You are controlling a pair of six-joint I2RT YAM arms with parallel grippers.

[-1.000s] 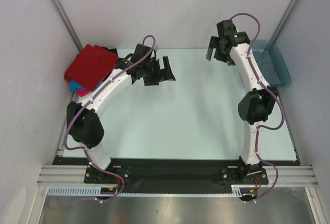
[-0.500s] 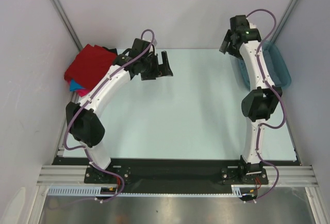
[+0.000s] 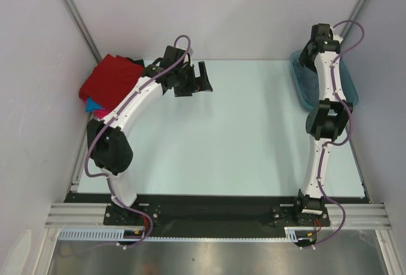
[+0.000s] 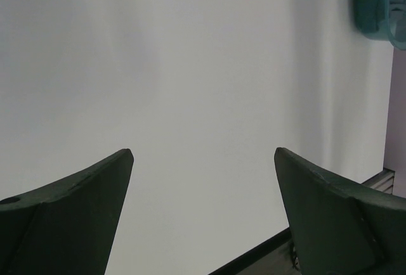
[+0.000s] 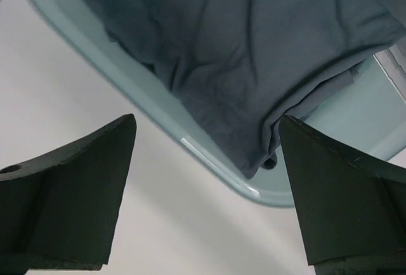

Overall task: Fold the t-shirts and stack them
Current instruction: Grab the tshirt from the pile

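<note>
A slate grey-blue t-shirt [image 5: 254, 53] lies crumpled in the teal tub [image 5: 190, 142], one fold hanging toward the near rim. My right gripper [image 5: 207, 118] hovers open just above that rim and shirt, with nothing between its fingers. Folded t-shirts are stacked at the table's back left: red [image 3: 111, 78] on top, bright blue [image 3: 94, 104] and pink [image 3: 103, 114] edges under it, black [image 3: 133, 61] behind. My left gripper [image 3: 202, 77] stands open over the bare table to the right of the stack, its fingers [image 4: 82, 205] wide apart and empty.
The tub [image 3: 299, 80] sits at the table's back right, partly under my right arm, and shows in the left wrist view's top corner [image 4: 374, 2]. White walls close in at the back and both sides. The table's black front edge [image 4: 254, 256] shows below my left fingers.
My right arm has swung right from just left of the tub to above the tub. The left gripper shifted slightly toward the back. Both grippers stayed open.
</note>
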